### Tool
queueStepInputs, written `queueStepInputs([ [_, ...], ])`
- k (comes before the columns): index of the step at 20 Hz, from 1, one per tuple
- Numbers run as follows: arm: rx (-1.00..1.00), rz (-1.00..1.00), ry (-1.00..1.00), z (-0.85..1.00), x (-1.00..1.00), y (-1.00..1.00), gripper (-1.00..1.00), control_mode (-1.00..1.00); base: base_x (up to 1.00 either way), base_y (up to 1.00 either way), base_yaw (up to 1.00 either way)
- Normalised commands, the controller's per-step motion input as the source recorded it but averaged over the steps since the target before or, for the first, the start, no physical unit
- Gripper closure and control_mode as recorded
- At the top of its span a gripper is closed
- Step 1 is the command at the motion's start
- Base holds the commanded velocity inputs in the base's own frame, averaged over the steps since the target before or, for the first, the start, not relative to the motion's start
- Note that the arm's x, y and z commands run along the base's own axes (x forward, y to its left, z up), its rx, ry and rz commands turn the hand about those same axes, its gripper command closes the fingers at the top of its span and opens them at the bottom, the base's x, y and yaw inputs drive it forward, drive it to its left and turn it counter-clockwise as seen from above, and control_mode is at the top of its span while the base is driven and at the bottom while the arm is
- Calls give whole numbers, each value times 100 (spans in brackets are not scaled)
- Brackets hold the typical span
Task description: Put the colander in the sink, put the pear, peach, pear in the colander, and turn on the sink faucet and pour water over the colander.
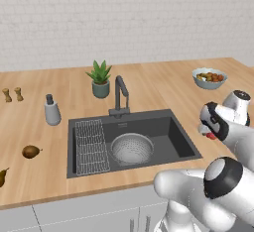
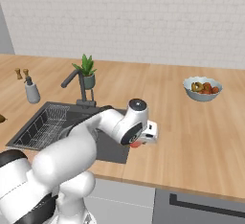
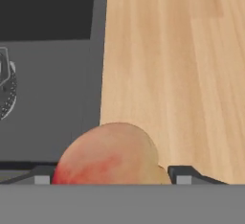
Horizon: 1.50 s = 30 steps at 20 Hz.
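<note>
The red-pink peach [image 3: 107, 156] sits between my gripper's [image 3: 112, 175] two dark tips, which press on its sides just right of the sink's rim. From the base views, the gripper [image 1: 211, 133] points down at the counter with a bit of the peach [image 1: 212, 136] showing under the hand. The silvery perforated colander [image 1: 131, 148] rests in the dark-grey sink [image 1: 178, 137], near its middle. One brown pear [image 1: 31, 151] lies on the counter left of the sink, and another pear [image 1: 2, 176] lies at the left edge. Behind the basin stands the sink faucet [image 1: 120, 94]; no water runs.
A flat wire rack [image 1: 91, 146] fills the sink's left part. A pale-blue bowl of fruit [image 1: 209, 77] stands at the back right. A potted plant [image 1: 100, 80], a grey dispenser bottle [image 1: 51, 111] and two small shakers [image 1: 12, 94] line the back left.
</note>
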Motion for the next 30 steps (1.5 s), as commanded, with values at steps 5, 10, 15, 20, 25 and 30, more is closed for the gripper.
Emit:
queueStepInputs([
  [5,9,13,0,8,23,100,100,-100,0,0,0],
  [10,16,15,0,0,57,100,100,-100,0,0,0],
  [15,14,12,0,0,58,100,100,-100,0,0,0],
  [20,6,5,0,-10,45,81,100,-100,0,0,0],
  [25,0,0,0,-54,34,55,100,-100,0,0,0],
  [30,0,0,0,-51,25,42,100,-100,0,0,0],
])
